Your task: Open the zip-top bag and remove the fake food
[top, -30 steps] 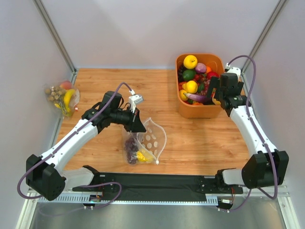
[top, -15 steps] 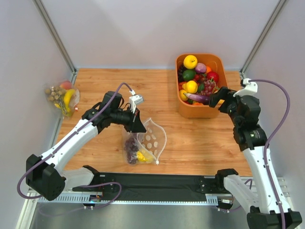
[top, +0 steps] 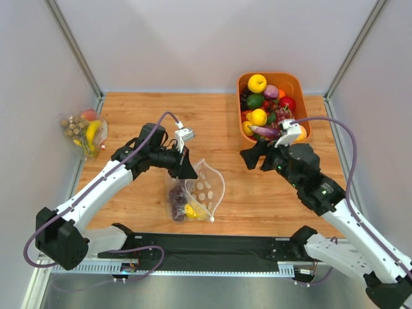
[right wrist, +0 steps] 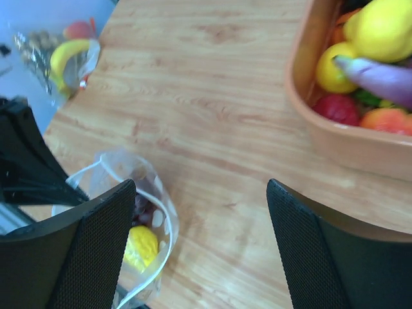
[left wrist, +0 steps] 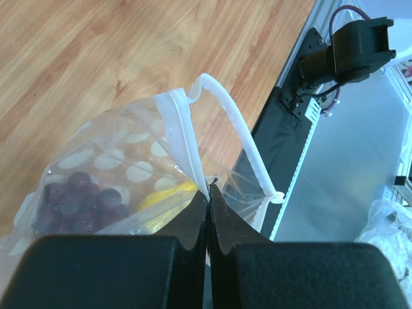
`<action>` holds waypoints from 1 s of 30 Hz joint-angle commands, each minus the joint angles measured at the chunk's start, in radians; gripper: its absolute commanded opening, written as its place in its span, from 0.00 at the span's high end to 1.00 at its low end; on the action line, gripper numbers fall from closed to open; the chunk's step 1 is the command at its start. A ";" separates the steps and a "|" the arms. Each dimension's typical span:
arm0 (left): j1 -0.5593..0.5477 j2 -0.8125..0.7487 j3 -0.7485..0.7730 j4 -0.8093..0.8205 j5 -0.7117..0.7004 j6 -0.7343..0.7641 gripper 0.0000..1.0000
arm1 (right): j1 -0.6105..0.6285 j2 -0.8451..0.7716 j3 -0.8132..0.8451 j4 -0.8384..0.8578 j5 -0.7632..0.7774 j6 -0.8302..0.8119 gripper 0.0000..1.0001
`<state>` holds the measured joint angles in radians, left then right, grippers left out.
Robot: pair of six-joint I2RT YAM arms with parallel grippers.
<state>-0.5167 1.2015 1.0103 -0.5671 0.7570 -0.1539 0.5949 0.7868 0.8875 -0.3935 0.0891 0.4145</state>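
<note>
The zip-top bag (top: 205, 187) lies near the table's front middle, its mouth gaping open. My left gripper (top: 185, 169) is shut on its white zip strip (left wrist: 185, 136) and holds that edge up. Inside are the dark purple grapes (top: 176, 198) and the small yellow fruit (top: 194, 210). Both show in the left wrist view, grapes (left wrist: 77, 196) and yellow fruit (left wrist: 164, 195). I cannot make out a round orange-yellow fruit in the bag. My right gripper (top: 253, 158) is open and empty, to the right of the bag, apart from it. Its view shows the bag (right wrist: 149, 193) and yellow fruit (right wrist: 140, 247).
An orange basket (top: 270, 74) full of mixed fake fruit stands at the back right, and also shows in the right wrist view (right wrist: 335, 143). A second clear bag (top: 84, 127) with banana, peach and nuts lies at the left edge. A black strip (top: 212, 246) runs along the front.
My right arm has swung from the basket leftward and nearer, to the table's middle, its open gripper now beside the bag. The left gripper and bag have not moved.
</note>
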 commanded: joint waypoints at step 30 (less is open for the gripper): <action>-0.008 0.012 0.025 -0.022 0.010 0.020 1.00 | 0.508 0.463 -0.013 0.205 0.209 0.148 0.30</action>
<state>-0.5175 1.2137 1.0103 -0.5808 0.7570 -0.1505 1.0985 1.2259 0.8700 -0.2401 0.2649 0.5362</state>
